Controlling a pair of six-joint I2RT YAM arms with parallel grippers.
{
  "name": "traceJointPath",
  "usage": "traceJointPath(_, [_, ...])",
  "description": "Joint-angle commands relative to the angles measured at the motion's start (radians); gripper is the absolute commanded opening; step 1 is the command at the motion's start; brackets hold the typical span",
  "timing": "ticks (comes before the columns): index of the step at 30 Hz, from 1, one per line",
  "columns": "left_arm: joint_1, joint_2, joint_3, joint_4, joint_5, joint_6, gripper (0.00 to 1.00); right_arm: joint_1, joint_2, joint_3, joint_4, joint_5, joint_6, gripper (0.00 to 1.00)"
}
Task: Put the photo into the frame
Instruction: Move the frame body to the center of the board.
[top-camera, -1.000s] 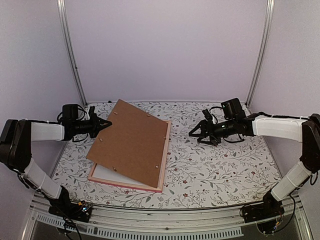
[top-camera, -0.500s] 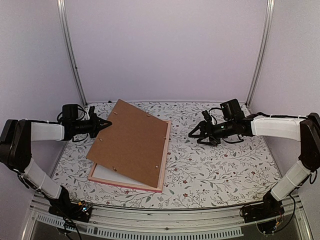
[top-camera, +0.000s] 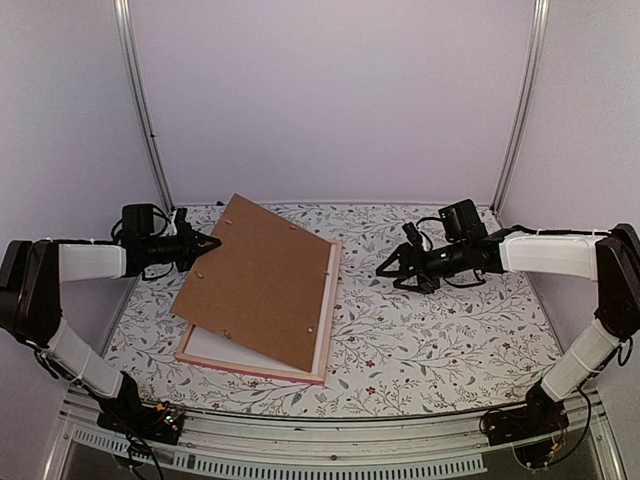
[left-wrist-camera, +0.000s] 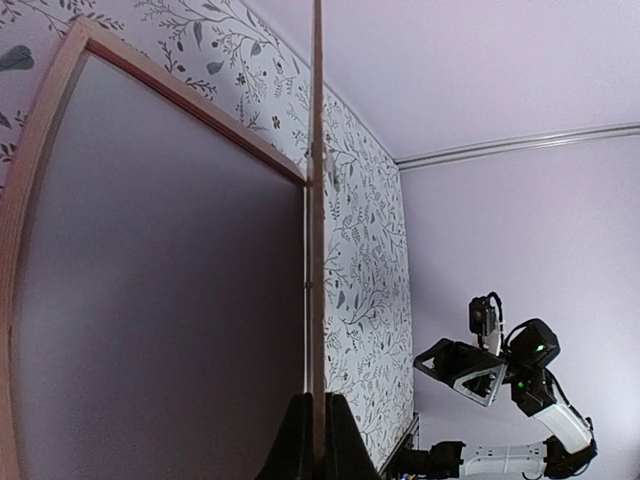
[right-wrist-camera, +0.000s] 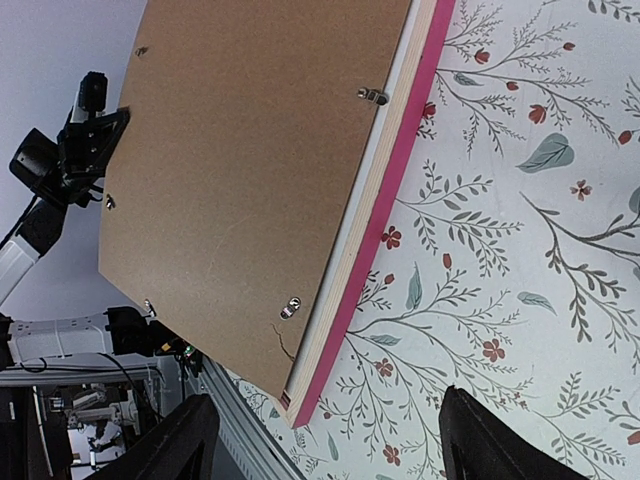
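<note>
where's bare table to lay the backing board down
Widest bare table: right of the frame, out to the wall, partly under the open right gripper. A narrow strip runs along the near edge. Left is crowded: the left gripper pinches the backing board there.

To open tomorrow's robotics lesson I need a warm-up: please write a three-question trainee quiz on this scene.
1. True or false: the right gripper is shut on the pink frame.
2. Which gripper pinches the hardboard backing? A left, B right, C neither.
3. Fill in: the backing's left side is ____ off the frame.
Key: 1 false, it is open and apart from the frame; 2 A, the left gripper; 3 lifted.
</note>
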Motion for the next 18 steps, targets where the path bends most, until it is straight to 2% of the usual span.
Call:
traceJointPath(1, [0.005,-0.014,0.01,0.061,0.021,-0.015,0.0,-0.005,0.016,-0.017,0.026,-0.005,-0.01,0.79])
traceJointPath(18, [-0.009,0.002,-0.008,0.087,0.011,-0.001,0.0,-0.004,0.026,-0.016,0.02,0.021,-0.021,0.8])
